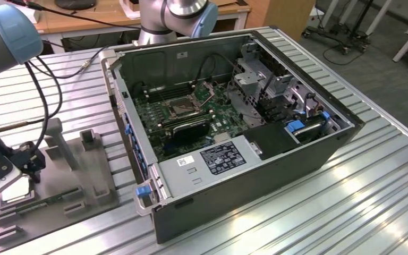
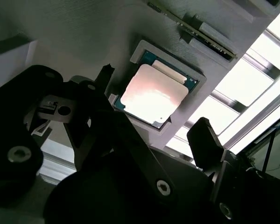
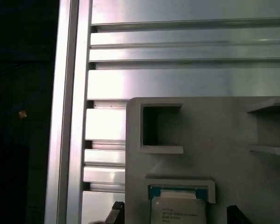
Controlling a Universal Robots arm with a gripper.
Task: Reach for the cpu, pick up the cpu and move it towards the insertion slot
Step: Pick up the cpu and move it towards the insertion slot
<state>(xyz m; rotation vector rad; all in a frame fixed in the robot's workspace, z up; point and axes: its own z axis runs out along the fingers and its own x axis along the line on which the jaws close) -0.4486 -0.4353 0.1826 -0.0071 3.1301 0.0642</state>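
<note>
The computer case (image 1: 261, 175) lies on its side in the middle of the worktop (image 1: 374, 207), with its open side up. The motherboard (image 1: 222, 114) lies flat inside it. The insertion slot (image 1: 180, 109) sits in the motherboard, toward the exterior view's left. The tray (image 1: 94, 183) rests on the worktop just beside the case, on the exterior view's left. The cpu (image 2: 151, 95) lies in a recess of the tray, near a memory stick (image 2: 200, 29). The gripper (image 2: 153, 99) hangs over the cpu, with one of its fingers (image 2: 203, 135) on each side, apart from it.
</note>
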